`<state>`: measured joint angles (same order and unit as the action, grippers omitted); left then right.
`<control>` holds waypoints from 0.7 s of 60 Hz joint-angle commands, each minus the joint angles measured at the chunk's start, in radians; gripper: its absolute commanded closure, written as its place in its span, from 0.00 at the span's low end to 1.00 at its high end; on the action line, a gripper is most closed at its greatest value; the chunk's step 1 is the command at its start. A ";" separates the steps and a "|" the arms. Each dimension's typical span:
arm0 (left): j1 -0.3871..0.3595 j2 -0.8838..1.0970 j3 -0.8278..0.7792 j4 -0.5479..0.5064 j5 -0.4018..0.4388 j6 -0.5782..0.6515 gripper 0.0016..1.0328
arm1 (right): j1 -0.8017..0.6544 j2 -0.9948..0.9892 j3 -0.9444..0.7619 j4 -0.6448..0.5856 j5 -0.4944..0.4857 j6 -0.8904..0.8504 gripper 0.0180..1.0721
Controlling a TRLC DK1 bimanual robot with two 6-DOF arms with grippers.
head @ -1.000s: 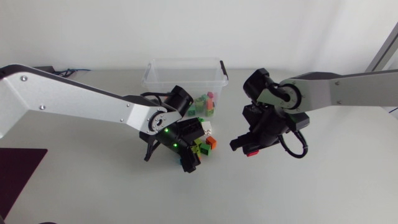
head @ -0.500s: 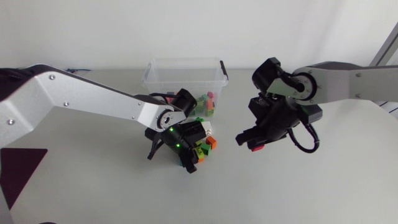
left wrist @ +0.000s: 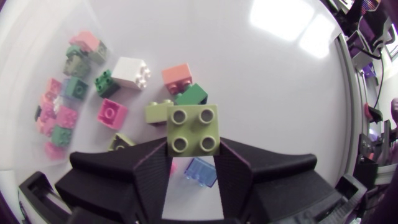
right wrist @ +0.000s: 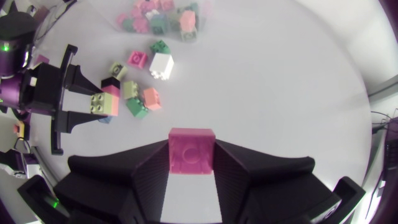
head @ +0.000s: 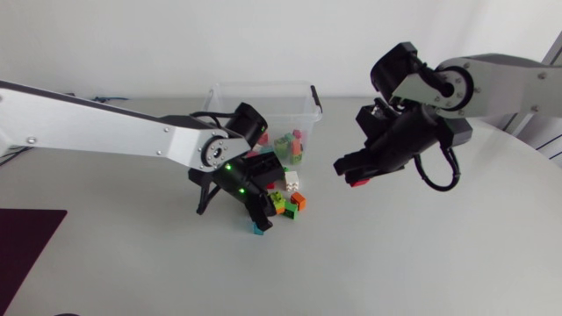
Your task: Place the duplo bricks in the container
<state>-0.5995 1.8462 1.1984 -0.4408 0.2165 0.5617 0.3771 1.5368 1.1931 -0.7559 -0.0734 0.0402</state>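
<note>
From above: carries a pink brick (head: 358,182) in the right gripper (head: 353,172), raised just right of the container (head: 309,95). Left wrist: pinches a lime brick (left wrist: 193,129) between the left gripper (left wrist: 193,145) fingers (left wrist: 148,177), with the container off to one side. Right wrist: clamps the pink brick, container ahead past the loose bricks (right wrist: 146,98).

White table (head: 421,263); dark maroon patch (head: 26,241) at near-left corner, flat.
</note>
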 commanded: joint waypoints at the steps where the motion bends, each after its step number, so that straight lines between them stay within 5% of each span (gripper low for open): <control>1: 0.012 -0.085 -0.025 -0.016 0.018 -0.002 0.69 | 0.006 -0.007 0.056 0.020 -0.012 0.007 0.68; 42: 0.172 -0.272 0.036 0.083 0.038 -0.163 0.69 | 0.112 0.238 0.335 0.297 0.037 0.070 0.68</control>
<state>-0.4335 1.5970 1.1999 -0.3748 0.2398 0.4335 0.4854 1.7317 1.4921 -0.4835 -0.0509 0.0826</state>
